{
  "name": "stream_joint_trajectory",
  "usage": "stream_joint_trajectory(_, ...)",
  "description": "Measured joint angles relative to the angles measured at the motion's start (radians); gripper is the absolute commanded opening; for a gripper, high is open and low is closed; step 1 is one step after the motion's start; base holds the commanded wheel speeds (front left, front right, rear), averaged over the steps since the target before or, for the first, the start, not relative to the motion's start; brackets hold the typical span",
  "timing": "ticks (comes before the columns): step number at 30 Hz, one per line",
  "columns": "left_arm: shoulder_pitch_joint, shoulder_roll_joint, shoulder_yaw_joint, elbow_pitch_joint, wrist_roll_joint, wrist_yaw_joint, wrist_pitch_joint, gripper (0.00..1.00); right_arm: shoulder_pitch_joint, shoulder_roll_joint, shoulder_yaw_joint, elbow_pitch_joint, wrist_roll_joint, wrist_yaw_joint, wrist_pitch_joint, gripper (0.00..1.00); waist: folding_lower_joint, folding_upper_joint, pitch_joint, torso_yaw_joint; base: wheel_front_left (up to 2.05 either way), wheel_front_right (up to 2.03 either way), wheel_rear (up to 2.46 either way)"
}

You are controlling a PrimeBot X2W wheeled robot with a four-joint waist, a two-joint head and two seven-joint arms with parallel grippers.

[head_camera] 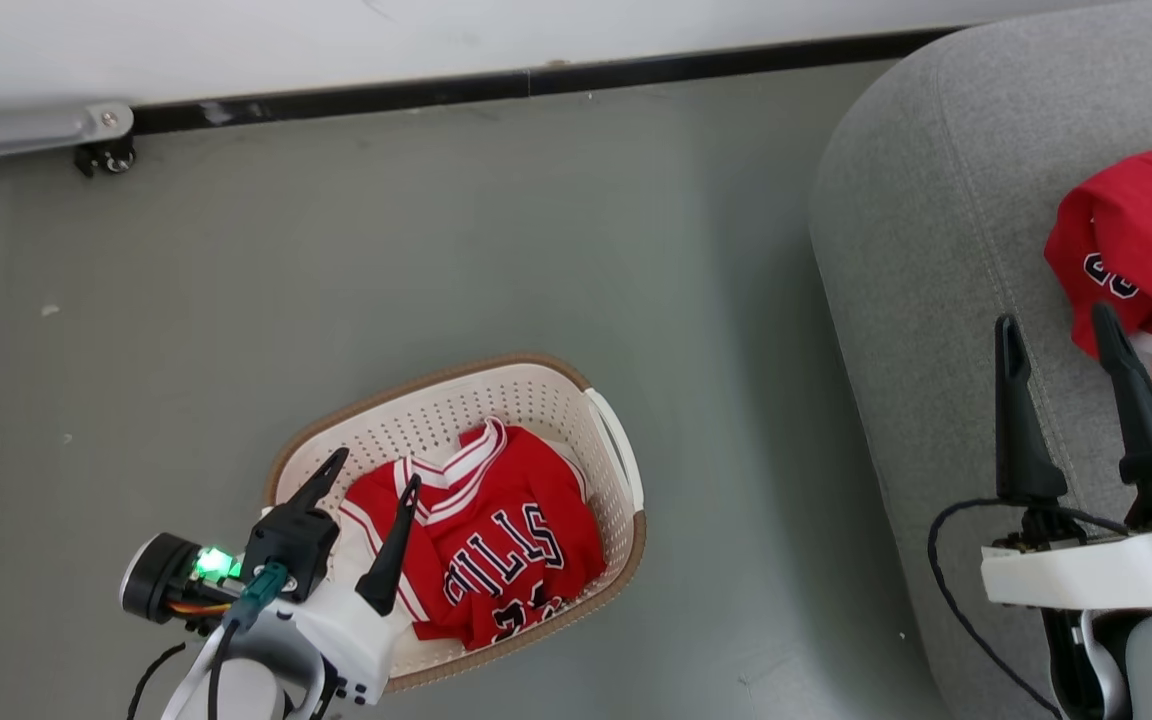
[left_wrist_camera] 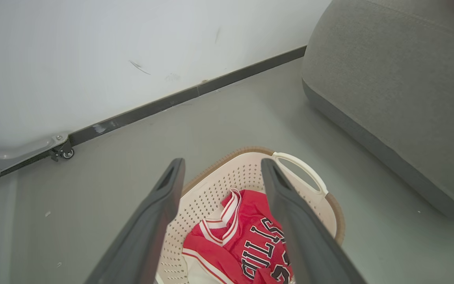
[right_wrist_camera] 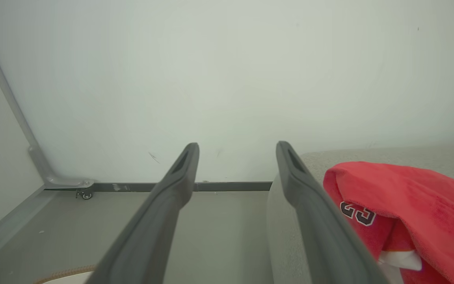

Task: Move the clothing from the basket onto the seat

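A red jersey (head_camera: 496,540) with "BULLS" lettering and white striped trim lies crumpled in the cream perforated basket (head_camera: 536,395) on the floor. My left gripper (head_camera: 376,467) hovers open over the basket's left side, its fingers above the jersey's edge. In the left wrist view the jersey (left_wrist_camera: 246,240) shows between the open fingers of my left gripper (left_wrist_camera: 222,165), inside the basket (left_wrist_camera: 215,185). A second red garment (head_camera: 1141,250) lies on the grey seat (head_camera: 896,260) at the right. My right gripper (head_camera: 1054,322) stands open above the seat, just left of that garment (right_wrist_camera: 400,205).
The basket sits on a grey floor (head_camera: 436,250). A white wall with a dark baseboard (head_camera: 536,85) runs along the back. A metal bracket with a small caster (head_camera: 106,155) is at the back left. Open floor separates basket and seat.
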Motion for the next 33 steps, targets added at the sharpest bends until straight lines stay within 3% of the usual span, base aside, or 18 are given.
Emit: stream_joint_trajectory(33, -0.306, -0.017, -0.014, 0.321, 0.049, 0.001, 0.057, 1.0, -0.237, -0.001, 0.0, -0.067, 0.023, 0.0, -0.008, 1.0, 0.0002, 0.0, 0.303, -0.057, 0.0, 0.0, 0.0)
